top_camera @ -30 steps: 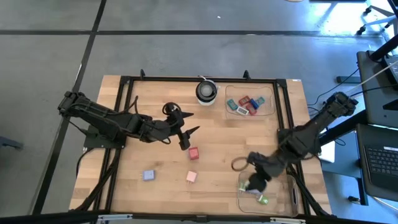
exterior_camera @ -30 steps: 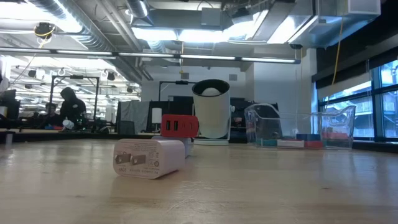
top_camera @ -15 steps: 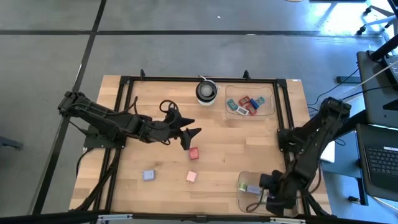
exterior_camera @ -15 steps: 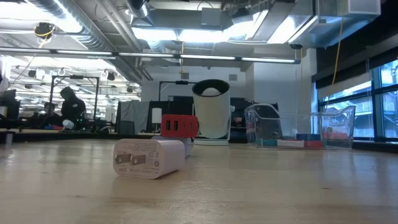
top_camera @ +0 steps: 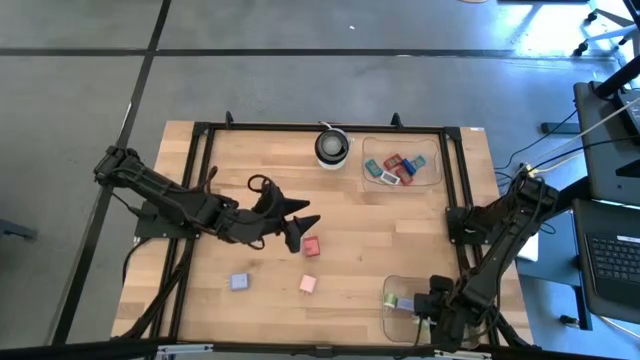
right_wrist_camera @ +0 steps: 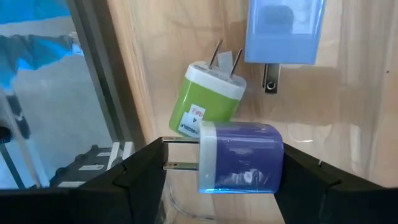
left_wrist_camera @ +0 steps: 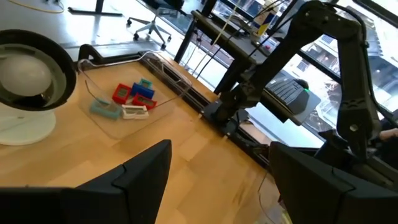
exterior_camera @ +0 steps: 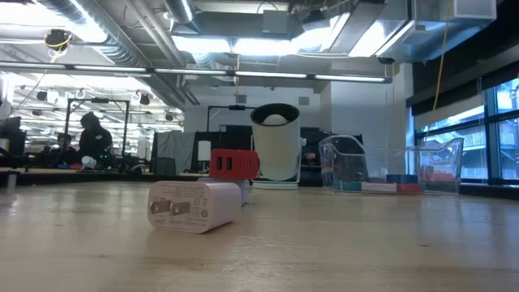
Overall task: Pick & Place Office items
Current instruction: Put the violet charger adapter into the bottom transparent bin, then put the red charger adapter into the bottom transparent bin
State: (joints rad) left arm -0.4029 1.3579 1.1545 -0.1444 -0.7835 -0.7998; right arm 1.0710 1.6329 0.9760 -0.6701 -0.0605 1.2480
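Note:
The office items are small plug-like blocks. On the bare table lie a red one, a lilac one and a pink one. My left gripper is open and hovers just left of the red one. My right gripper is open over the near clear tray. On the tray floor lie a green piece, a blue piece and a lilac piece. The lilac piece is between my right fingers. The low view shows a pale piece and the red one. My right gripper has a finger on either side of the lilac piece in the tray, with the prongs toward one finger. I cannot tell whether the fingers touch it. It comes at the piece from above, pointing down.
A round white-and-black object stands at the far edge. Beside it a second clear tray holds several coloured pieces. A black frame runs round the table. There is bare wood between the pieces and both trays.
My right arm has folded back toward the table's near right corner, and its gripper has moved a little toward the near edge over the near tray. My left gripper has shifted slightly toward the near edge, closer to the red piece. Both grippers stay open.

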